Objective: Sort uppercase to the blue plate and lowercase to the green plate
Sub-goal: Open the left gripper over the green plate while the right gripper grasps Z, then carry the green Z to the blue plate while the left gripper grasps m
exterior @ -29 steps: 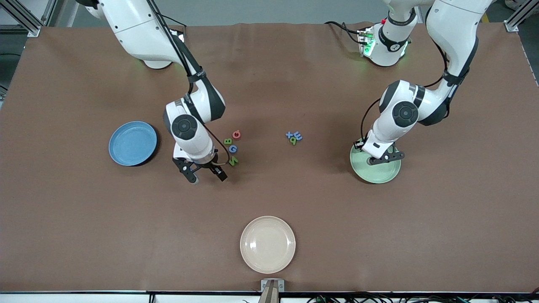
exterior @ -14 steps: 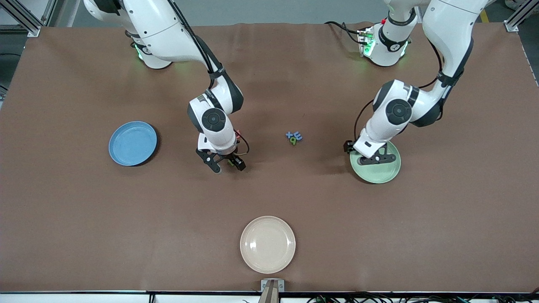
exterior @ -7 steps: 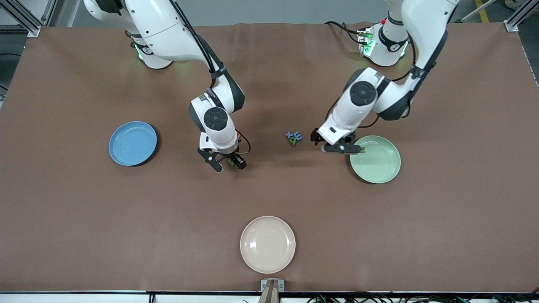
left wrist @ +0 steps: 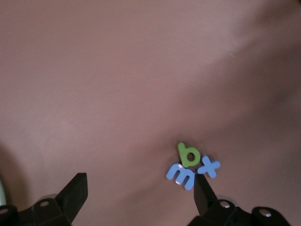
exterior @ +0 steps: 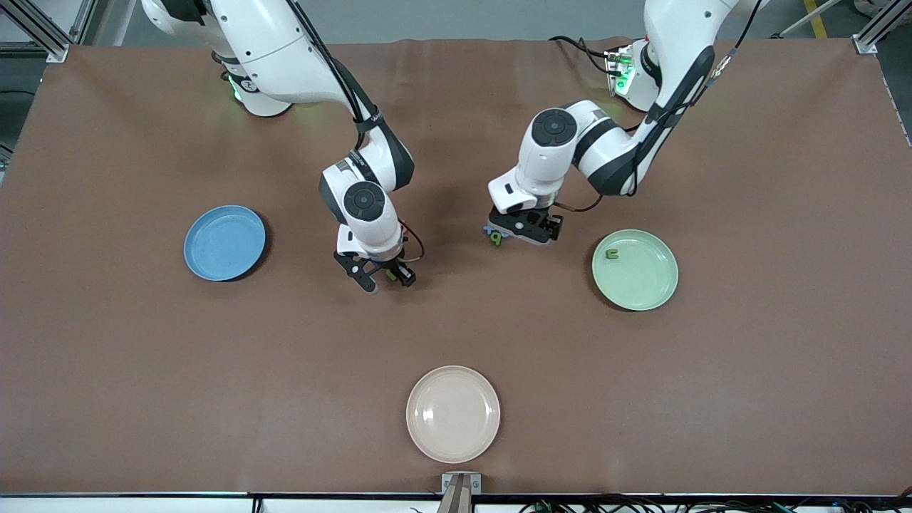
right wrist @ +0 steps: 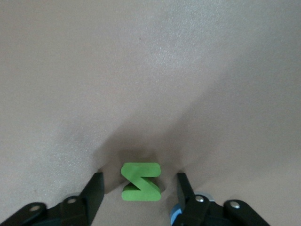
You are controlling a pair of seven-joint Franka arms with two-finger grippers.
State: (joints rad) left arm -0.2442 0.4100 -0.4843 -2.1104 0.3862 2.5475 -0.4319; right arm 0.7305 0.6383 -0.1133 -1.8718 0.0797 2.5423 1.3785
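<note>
A green N (right wrist: 141, 181) lies flat on the table between the fingers of my right gripper (exterior: 388, 280), which is open with a gap on each side of the letter. The other uppercase letters are hidden by this arm. The blue plate (exterior: 224, 243) sits toward the right arm's end. My left gripper (exterior: 525, 231) hangs wide open over the lowercase cluster: a green q-like letter (left wrist: 189, 154), a blue m (left wrist: 181, 174) and a blue x (left wrist: 209, 167), close to one finger (left wrist: 205, 194). The green plate (exterior: 645, 285) holds one small green letter (exterior: 611, 253).
A cream plate (exterior: 453, 414) lies near the table's front edge, well nearer the camera than both grippers. Bare brown table mat (exterior: 677, 399) surrounds the plates and letters.
The left gripper left the green plate, where a green letter now lies, and swung over to the lowercase cluster. The right gripper moved down to the N and its fingers narrowed.
</note>
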